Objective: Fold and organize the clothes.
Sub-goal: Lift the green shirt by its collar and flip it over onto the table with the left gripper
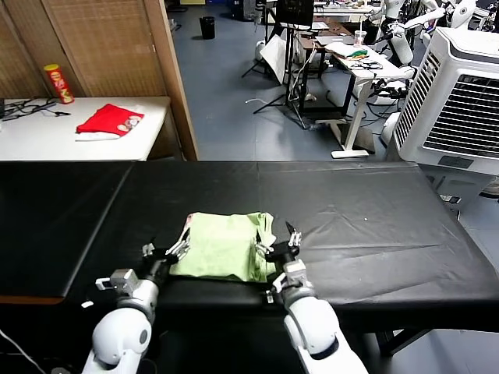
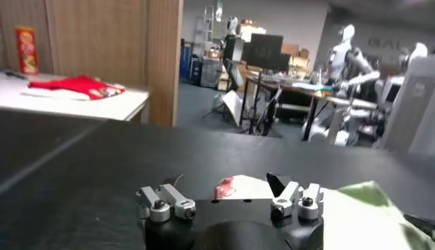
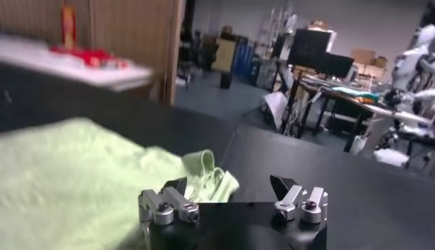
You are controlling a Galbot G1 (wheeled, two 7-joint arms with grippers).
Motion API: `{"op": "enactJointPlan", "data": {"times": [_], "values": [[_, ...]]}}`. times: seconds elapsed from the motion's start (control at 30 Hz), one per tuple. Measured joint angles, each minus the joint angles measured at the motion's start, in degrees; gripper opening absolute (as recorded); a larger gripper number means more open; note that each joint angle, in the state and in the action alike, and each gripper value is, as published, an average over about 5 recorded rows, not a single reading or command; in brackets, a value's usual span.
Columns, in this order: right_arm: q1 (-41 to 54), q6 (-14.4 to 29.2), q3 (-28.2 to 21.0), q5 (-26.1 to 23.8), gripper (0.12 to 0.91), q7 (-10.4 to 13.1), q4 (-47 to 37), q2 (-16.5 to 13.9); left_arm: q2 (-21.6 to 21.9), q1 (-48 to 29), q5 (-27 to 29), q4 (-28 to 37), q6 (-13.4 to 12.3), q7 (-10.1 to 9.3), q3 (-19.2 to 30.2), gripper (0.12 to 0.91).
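Pink patch (image 2: 225, 187) shows only beside left pincer (image 2: 231, 200).

Black table (image 1: 374, 226), red garment (image 1: 109, 120) on white table (image 1: 47, 136), red can (image 1: 58, 83)

Both arms are reaching forward side by side, the left hand (image 1: 165, 251) and the right hand (image 1: 278, 245) each raised above the table with fingers spread wide.

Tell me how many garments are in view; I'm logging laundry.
2: a pale green shirt folded on the black table between the robot's hands, and a red garment on the white side table.
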Motion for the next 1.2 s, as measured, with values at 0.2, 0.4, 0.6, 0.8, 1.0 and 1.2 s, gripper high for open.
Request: {"op": "enactJointPlan", "data": {"times": [0.2,0.4,0.6,0.8,1.0,1.2], "values": [[-3.38,0.67,1.66,1.85,0.798,-0.68,4.89,-0.96,-0.34,-0.86,-9.03,3.05,0.53,0.64,-0.8,0.798],[-5.73,0.96,2.44,2.19,0.798,-1.14,7.66,-0.96,-0.4,-1.93,-16.75,5.64,1.75,0.64,-1.82,0.798],[-6.51,0.97,2.61,2.17,0.798,-1.16,8.57,-0.79,-0.23,-2.14,-21.05,6.83,3.02,0.59,-2.28,0.758],[-7.08,1.11,2.69,1.8,0.798,-1.22,8.69,-0.49,-0.23,-2.36,-25.98,7.6,4.52,0.18,-3.2,0.465],[-7.46,1.17,2.73,1.49,0.798,-1.21,8.69,-0.31,-0.2,-2.39,-26.15,7.38,4.86,0.02,-3.35,0.169],[-7.72,1.13,3.52,0.95,0.798,-0.84,8.56,-0.24,0.84,-2.04,-19.82,5.32,5.23,-1.03,-3.47,0.145]]}}
